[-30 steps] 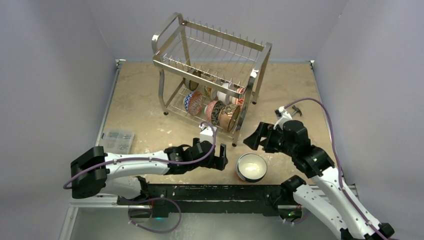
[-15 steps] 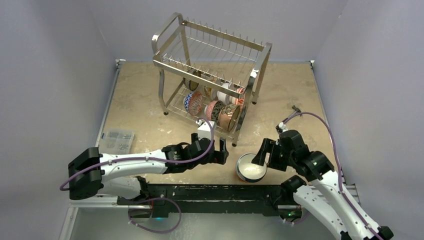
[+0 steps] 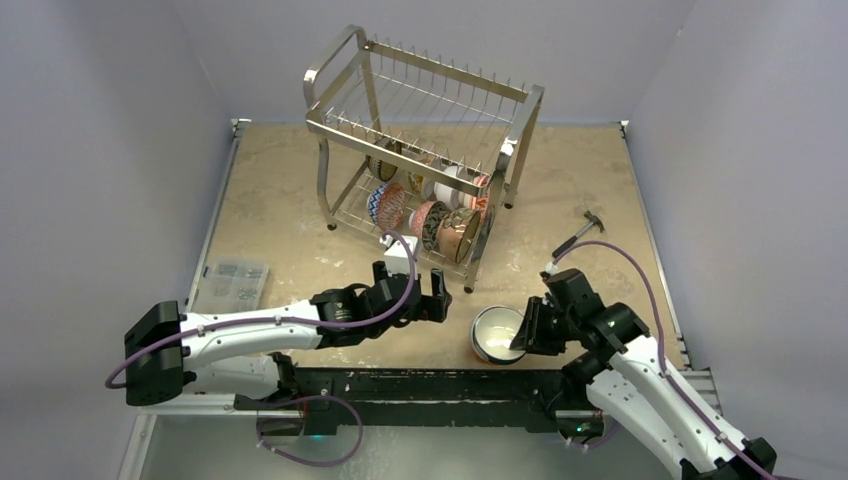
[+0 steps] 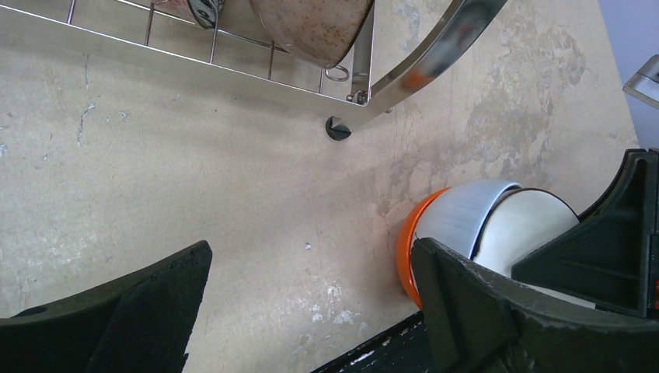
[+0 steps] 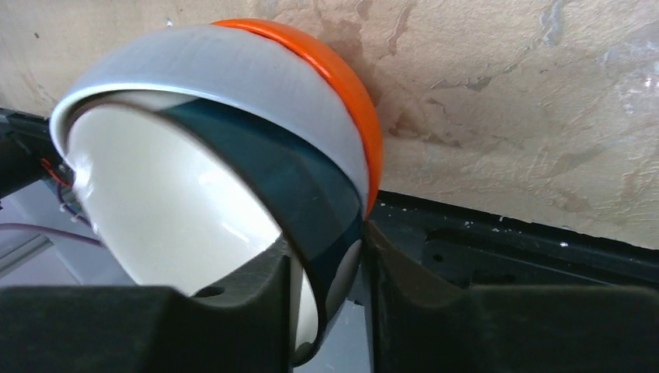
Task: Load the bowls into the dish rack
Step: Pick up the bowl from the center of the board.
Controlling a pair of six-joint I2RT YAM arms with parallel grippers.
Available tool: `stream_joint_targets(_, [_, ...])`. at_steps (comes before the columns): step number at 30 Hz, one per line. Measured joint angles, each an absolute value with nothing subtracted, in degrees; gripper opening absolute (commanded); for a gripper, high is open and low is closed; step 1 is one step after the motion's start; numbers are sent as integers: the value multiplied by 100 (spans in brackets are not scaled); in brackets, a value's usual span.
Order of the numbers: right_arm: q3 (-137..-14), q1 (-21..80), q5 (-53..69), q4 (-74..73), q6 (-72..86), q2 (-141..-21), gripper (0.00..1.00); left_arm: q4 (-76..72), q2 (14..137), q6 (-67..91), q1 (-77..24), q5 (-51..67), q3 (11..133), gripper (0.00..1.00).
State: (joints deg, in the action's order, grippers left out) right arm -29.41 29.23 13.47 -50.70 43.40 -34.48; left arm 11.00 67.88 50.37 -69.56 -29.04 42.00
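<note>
Your right gripper pinches the rim of the teal-banded white ceramic bowl: glazed, likely slick and brittle, heavier with the orange bowl beneath.

left gripper: jaws wide apart, bare table between | dish rack: bottom rail on far side, foot on table, speckled bowl inside | orange and white bowl: right, tilted, near foot

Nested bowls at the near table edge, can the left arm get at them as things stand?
Probably yes: the open left gripper sits right beside the nested bowls, only bare table between, but the right gripper is clamped on their opposite rim.
</note>
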Motion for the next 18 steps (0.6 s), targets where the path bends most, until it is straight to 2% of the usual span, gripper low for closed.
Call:
stream_joint_targets(7, [-3096, 2921, 1367, -5194, 4189, -3614, 1, 1168, 6742, 5037, -6956, -2993, 4202, 99])
stream_joint_targets(18, [-3693, 2921, 1444, -5389, 3863, -3841, 0, 1122, 6346, 5048, -6954, -3011, 4202, 99])
